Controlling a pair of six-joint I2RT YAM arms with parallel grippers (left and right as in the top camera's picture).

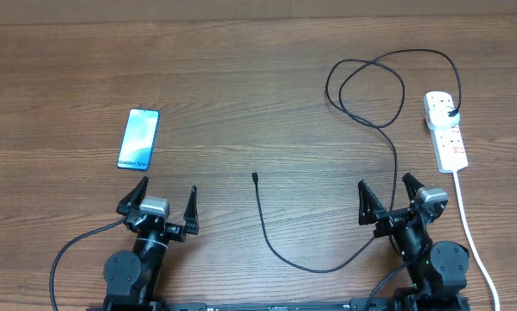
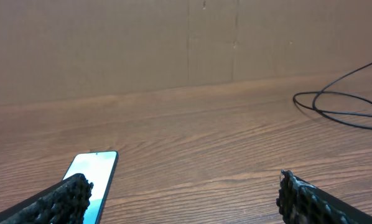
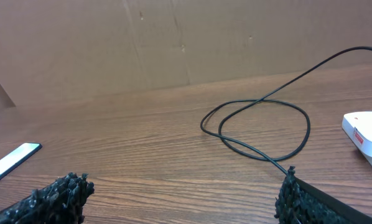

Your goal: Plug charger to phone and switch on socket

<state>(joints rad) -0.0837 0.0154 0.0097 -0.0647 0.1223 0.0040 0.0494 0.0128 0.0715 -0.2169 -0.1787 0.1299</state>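
We take the white power strip (image 1: 446,130) as our landmark; it lies lengthwise on the wooden table (image 1: 258,69), out at the right-hand side. A black plug (image 1: 449,111) sits in the end of the strip farther from the arms. We see red markings on the strip's face, but we cannot tell whether its switch is on or off. The strip's own thick white cord (image 1: 466,216) runs from its near end back toward the robot.

From the plug, the thin black charger cable (image 1: 388,130) arcs away behind the strip, curls into a loose loop just to the left of it, then sweeps toward the arms and curves round. Its small connector tip (image 1: 255,178) lies bare on the wood, well to the left of the strip. The phone (image 1: 138,138) lies flat with its blue screen up, farther left again, well apart from both strip and tip.

The right gripper (image 1: 383,180) is left of the strip's cord and nearer the robot than the strip; its fingers (image 3: 304,202) are spread wide with nothing between them. The left gripper (image 1: 169,186), far to the left of the strip and just short of the phone, has its fingers (image 2: 68,199) spread equally wide and empty.
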